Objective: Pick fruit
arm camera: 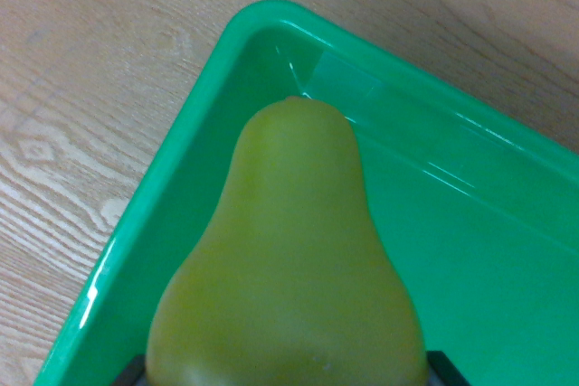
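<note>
A green pear [289,268] fills the wrist view, its fat end hard against the gripper [288,379] at the bottom edge of the frame.

The pear's long axis runs straight up the picture, narrow neck pointing away from the camera toward the far corner of a bright green tray [507,250]. Dark slivers of the gripper show at either side of the pear's base, placed as if they flank the fruit, but too little of them is visible to tell how wide they stand. The pear sits over the tray's corner region; whether it rests on the tray floor or hangs above it cannot be told. The tray's raised rim curves just beyond the neck, the only obstacle close by. A pale wood-grain table [81,88] lies outside the tray.
</note>
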